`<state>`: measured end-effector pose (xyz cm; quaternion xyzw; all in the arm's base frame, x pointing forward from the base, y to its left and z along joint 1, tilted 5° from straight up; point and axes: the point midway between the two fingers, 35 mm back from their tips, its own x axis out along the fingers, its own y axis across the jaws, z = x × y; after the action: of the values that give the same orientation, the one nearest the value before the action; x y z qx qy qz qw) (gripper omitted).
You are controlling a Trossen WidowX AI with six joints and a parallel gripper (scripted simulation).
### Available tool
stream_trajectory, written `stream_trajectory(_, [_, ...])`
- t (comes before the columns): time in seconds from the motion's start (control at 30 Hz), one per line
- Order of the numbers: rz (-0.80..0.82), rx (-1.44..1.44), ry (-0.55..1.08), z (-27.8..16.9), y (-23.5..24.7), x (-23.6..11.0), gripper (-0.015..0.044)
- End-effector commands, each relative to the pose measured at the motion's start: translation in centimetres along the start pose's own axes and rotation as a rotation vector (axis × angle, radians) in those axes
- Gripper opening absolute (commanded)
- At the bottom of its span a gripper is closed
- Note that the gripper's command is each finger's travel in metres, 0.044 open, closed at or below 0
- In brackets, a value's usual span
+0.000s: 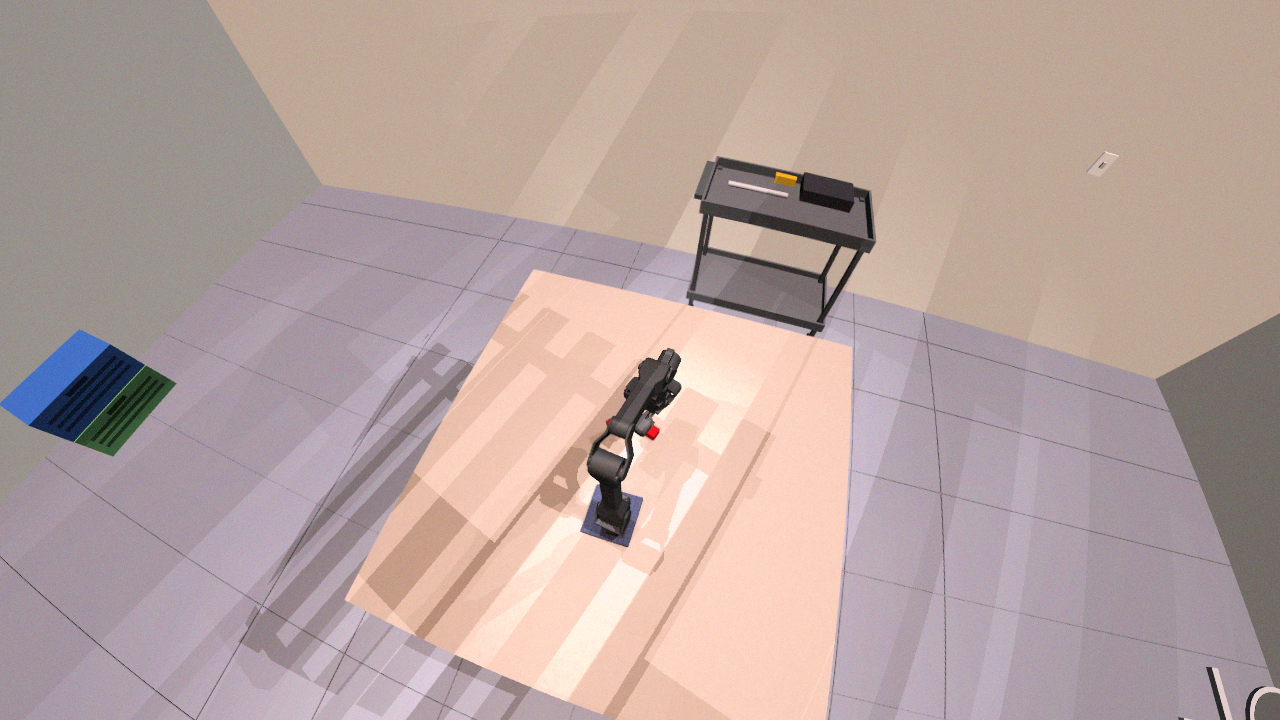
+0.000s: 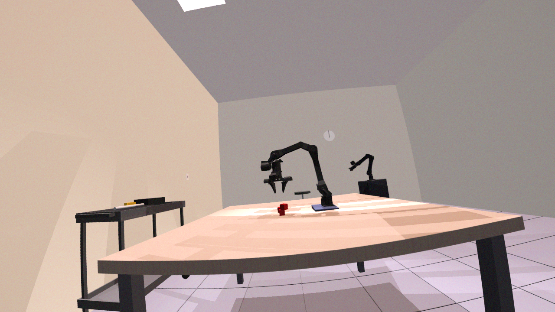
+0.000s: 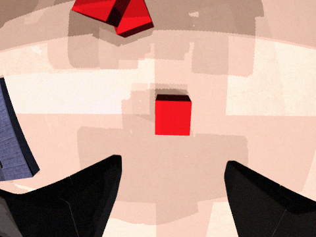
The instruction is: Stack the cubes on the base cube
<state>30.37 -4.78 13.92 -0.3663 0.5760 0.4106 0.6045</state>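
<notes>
My gripper (image 2: 279, 192) (image 3: 174, 167) is open and empty, pointing down above the table. A loose red cube (image 1: 653, 432) (image 3: 172, 118) lies flat on the table; in the wrist view it is centred beyond the gap between the fingertips, its sides nearly square to them. At the top edge of the wrist view, one red cube (image 3: 90, 6) seems to sit on the base cube (image 3: 138, 20), overlapping it; both are cut off by the frame. In the exterior view the red cubes (image 2: 282, 212) overlap below the gripper. In the top view the arm hides most of the stacked pair.
The arm's blue base plate (image 1: 590, 526) (image 2: 325, 208) (image 3: 16, 141) is at the left in the wrist view. A dark cart (image 1: 760, 214) (image 2: 104, 215) with a black box stands beyond the table (image 1: 760, 582) (image 2: 349, 236). A second arm (image 2: 370, 167) stands on a distant pedestal.
</notes>
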Motion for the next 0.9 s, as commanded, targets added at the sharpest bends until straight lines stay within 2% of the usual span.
stream_trajectory(0.0, [-0.003,-0.033,0.005,-0.2,-0.1,-0.2,0.0265])
stream_trajectory(0.1, [-0.003,-0.033,0.005,-0.2,-0.2,0.3,0.0265])
stream_trajectory(0.37, [-0.003,-0.033,0.005,-0.2,-0.2,5.9,0.0265])
stream_trajectory(0.87, [-0.003,-0.033,0.005,-0.3,-0.1,7.8,0.0265])
